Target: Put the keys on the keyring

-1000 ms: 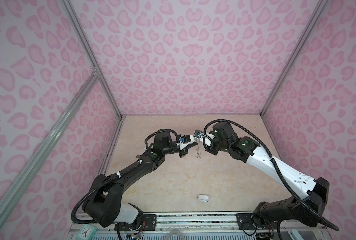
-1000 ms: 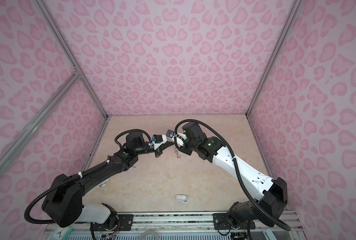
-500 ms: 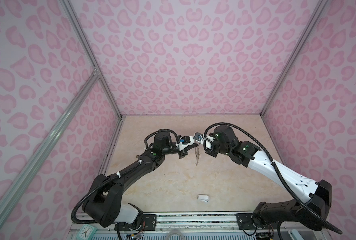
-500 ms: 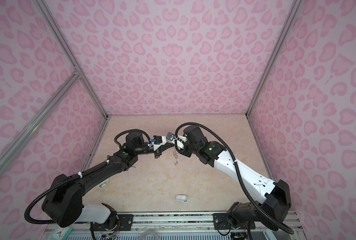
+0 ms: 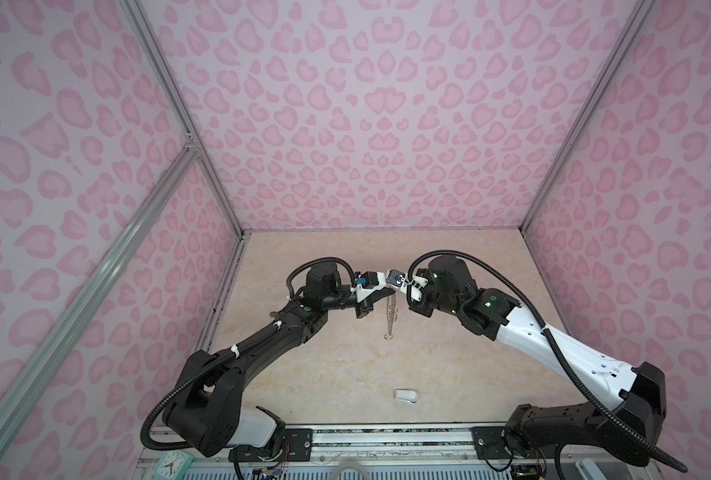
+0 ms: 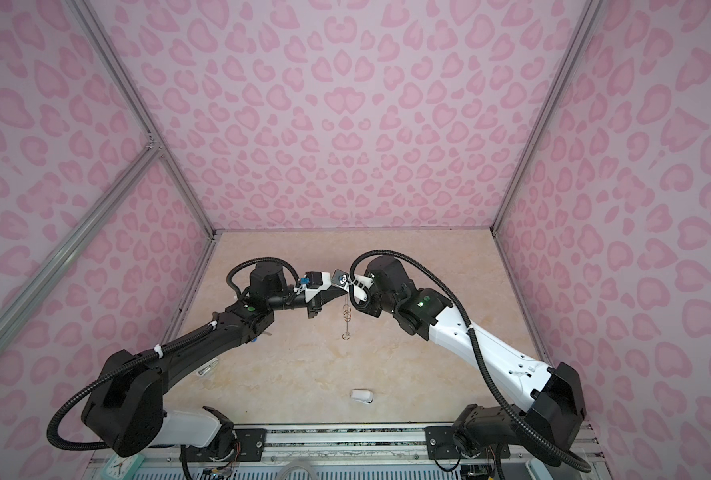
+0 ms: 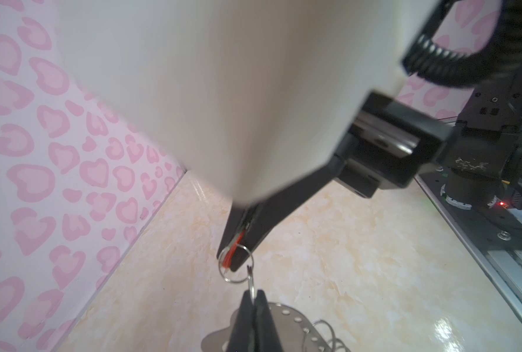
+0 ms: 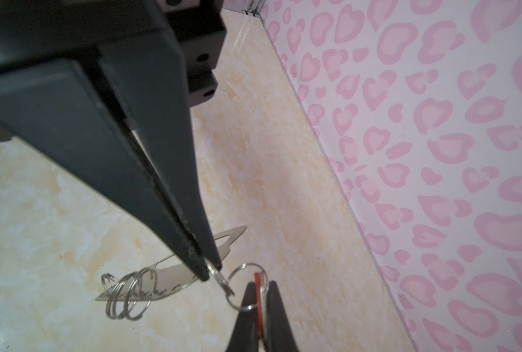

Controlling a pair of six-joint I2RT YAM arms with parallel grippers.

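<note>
Inward, both arms (image 5: 262,345) (image 5: 578,357) arch; left jaws pinch keyring (image 8: 171,272), right jaws a linked ring.

Bright even light; tabletop (image 7: 449,330) glare; right fingers (image 8: 70,122) blurred close up.

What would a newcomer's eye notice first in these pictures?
Pink heart-patterned walls enclose the marbled table. Above it, the left gripper pinches a wire ring of the hanging keyring. It is tip to tip with the right gripper, which holds a small linked ring.

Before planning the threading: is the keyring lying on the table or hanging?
Hanging: the left fingers pinch one wire ring, and the keyring dangles below them.
</note>
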